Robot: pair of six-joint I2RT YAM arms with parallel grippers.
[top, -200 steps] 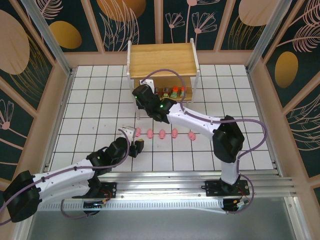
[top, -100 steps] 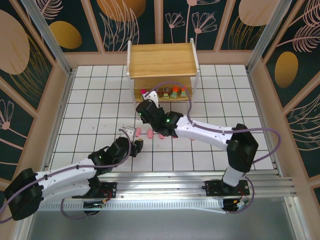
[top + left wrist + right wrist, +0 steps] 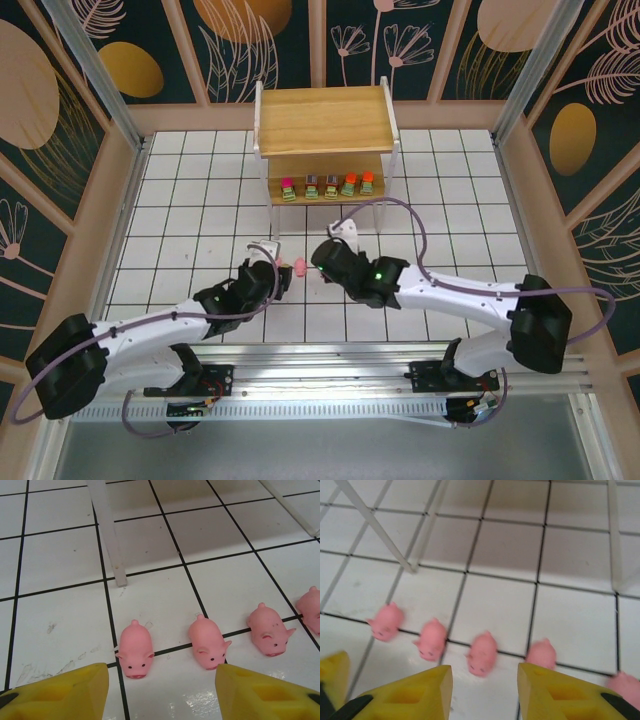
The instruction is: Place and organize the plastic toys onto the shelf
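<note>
The shelf point(image 3: 322, 118) stands at the back centre, with five blocky toys point(image 3: 327, 186) in a row on its lower board. Several pink pigs lie in a line on the white tiles in front of it. In the left wrist view, my left gripper point(image 3: 162, 692) is open and low, just short of the leftmost pig point(image 3: 135, 650) and the one beside it point(image 3: 207, 642). My right gripper point(image 3: 484, 692) is open too, with the middle pig point(image 3: 482, 652) just ahead of the gap between its fingers. From above, both grippers point(image 3: 280, 275) point(image 3: 325, 255) crowd over the row, with one pig point(image 3: 298, 267) visible between them.
White shelf legs point(image 3: 107, 530) point(image 3: 615, 535) stand on the tiles just beyond the pigs. A yellow finger of the left gripper point(image 3: 332, 672) shows at the right wrist view's lower left. Patterned walls enclose the tiled floor point(image 3: 180, 200).
The right arm drew back from the shelf's lower board, leaving a pink-topped block at the left end, and came down to the pigs. The left gripper stayed by the row.
</note>
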